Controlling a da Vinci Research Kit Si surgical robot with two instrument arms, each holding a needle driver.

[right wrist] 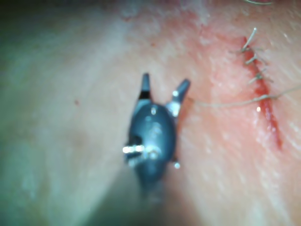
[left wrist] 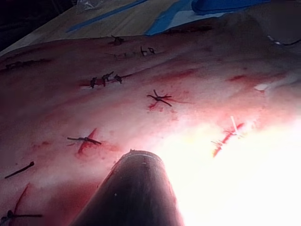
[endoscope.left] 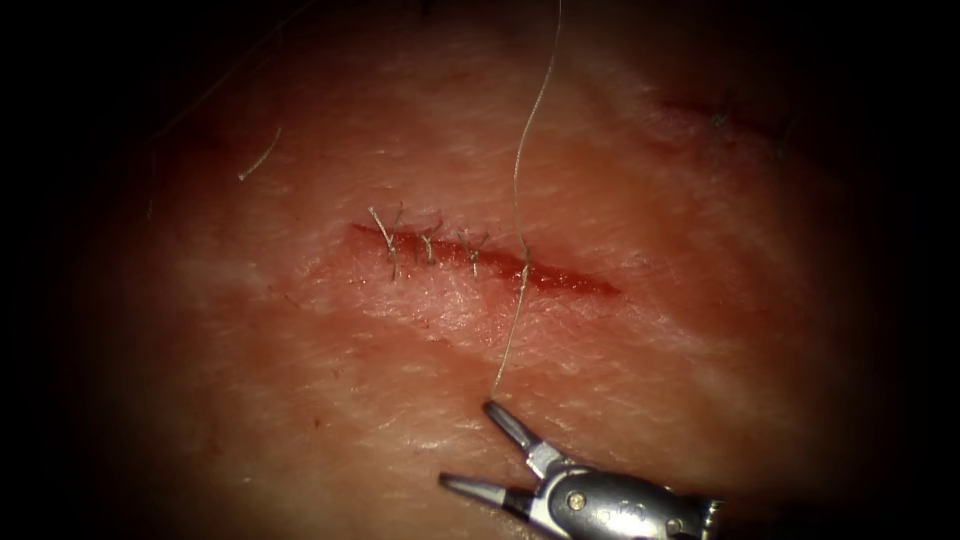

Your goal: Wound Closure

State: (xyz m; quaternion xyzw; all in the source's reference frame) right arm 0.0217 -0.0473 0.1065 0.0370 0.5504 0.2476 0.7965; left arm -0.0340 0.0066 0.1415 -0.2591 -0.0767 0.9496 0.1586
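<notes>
Wound closure, partly complete. The cut point(endoscope.left: 485, 258) runs across the tissue point(endoscope.left: 300, 400) from upper left to lower right. Its left portion carries three knotted stitches point(endoscope.left: 428, 245) with short upstanding ends; the right portion lies open and red, with red fluid point(endoscope.left: 570, 283) along its margins. By this showing, well over a third of the cut's length is closed and the right stretch remains to be sutured.

A single thread point(endoscope.left: 520, 190) descends from the upper edge of the endoscope view, crosses the cut just right of the last stitch, and ends close to the upper finger of the right tool point(endoscope.left: 478, 445). That tool's fingers are spread wide and hold nothing; the thread's end lies just beside one fingertip, and contact cannot be confirmed. In the right wrist view the right tool point(right wrist: 162, 85) shows the same spread, with the thread point(right wrist: 235, 102) leading from it across the cut point(right wrist: 268, 113). The needle cannot be located.

The left arm's shaft point(left wrist: 134, 188) shows above the tissue; the state of its fingers cannot be told.

A loose cut end of thread point(endoscope.left: 260, 160) lies well to the upper left. Open tissue surrounds the right tool on all sides; the unclosed stretch is unobstructed save for the crossing thread.
</notes>
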